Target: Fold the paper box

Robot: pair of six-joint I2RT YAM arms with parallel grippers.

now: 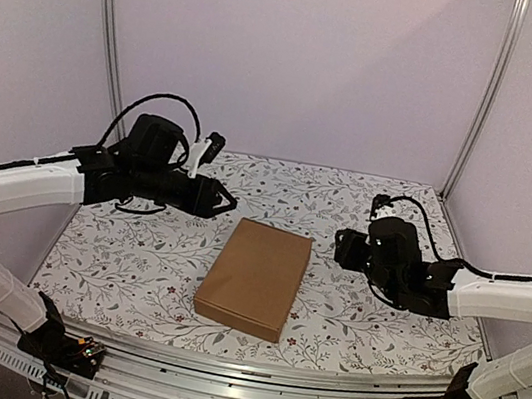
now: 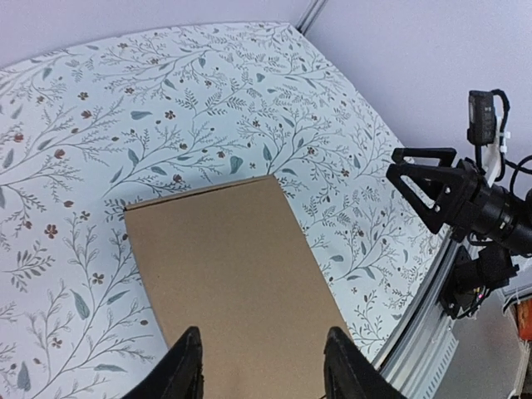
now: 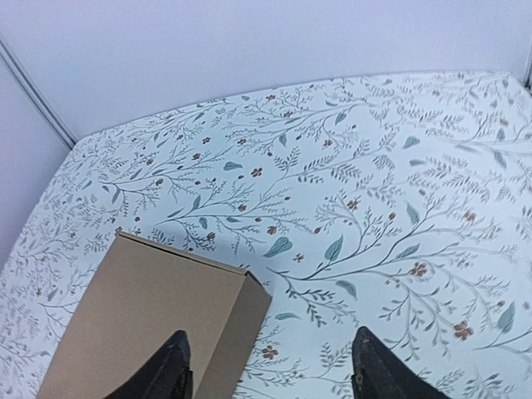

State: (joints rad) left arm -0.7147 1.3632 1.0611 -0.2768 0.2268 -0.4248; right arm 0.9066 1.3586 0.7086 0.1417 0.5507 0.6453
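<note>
The paper box lies folded into a shallow brown rectangular mailer, lid down, on the flowered table. My left gripper hovers off its far left corner, open, holding nothing. In the left wrist view the box fills the space below the open fingers. My right gripper hangs just right of the box's far right corner, open and empty. In the right wrist view the box shows at lower left, its corner beyond and right of the left fingertip.
The flowered tablecloth covers the whole table. Lilac walls with metal corner posts close the back and sides. An aluminium rail runs along the near edge between the arm bases.
</note>
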